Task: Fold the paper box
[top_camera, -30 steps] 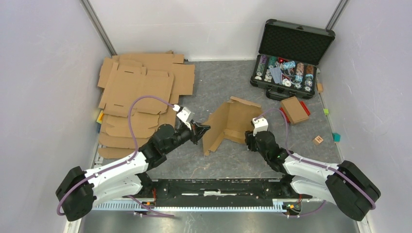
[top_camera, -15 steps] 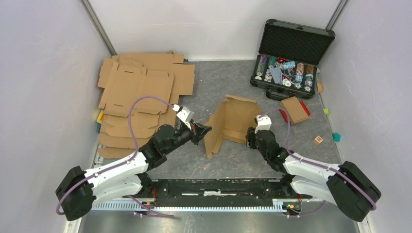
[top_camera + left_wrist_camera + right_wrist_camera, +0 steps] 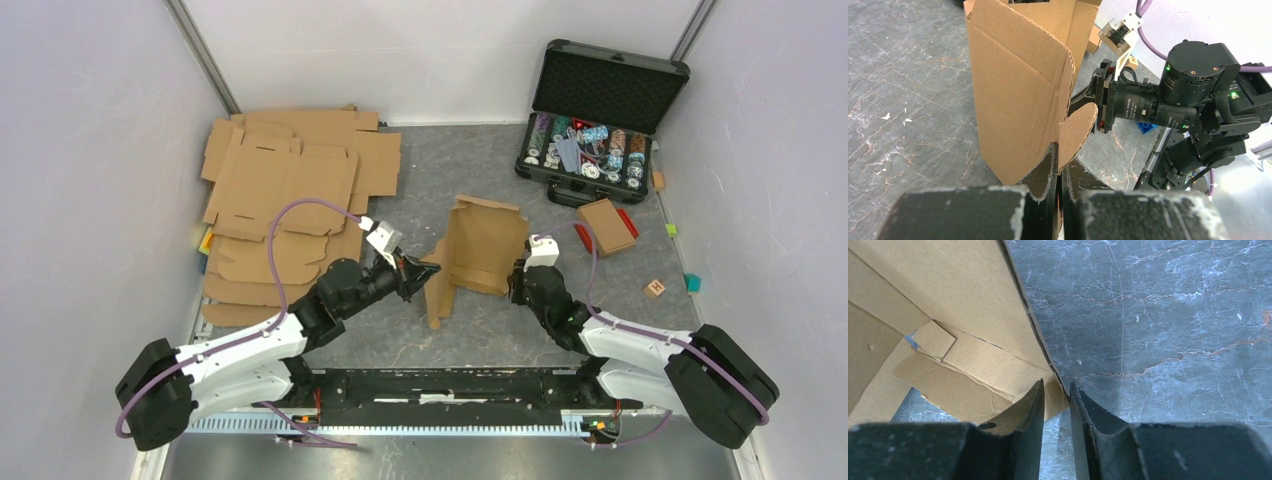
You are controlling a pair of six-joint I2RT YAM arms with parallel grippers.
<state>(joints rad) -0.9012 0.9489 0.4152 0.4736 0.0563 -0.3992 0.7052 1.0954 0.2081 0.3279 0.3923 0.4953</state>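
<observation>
The paper box (image 3: pixel 482 248) is flanked at 9 o'clock by the left gripper (image 3: pixel 424 273) and at 3 o'clock by the right gripper (image 3: pixel 516 284). Flat blanks (image 3: pixel 290 185) are stacked at its 10 o'clock, and a chip case (image 3: pixel 598 110) is set at 2 o'clock.

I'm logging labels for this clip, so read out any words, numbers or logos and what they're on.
None can be read.
The small wooden cube: a mark on top, too small to read.
The poker chips: markings too small to read.
The paper box: plain, no print.

Flat cardboard blanks (image 3: pixel 285 175), open poker-chip case (image 3: pixel 608 95)
</observation>
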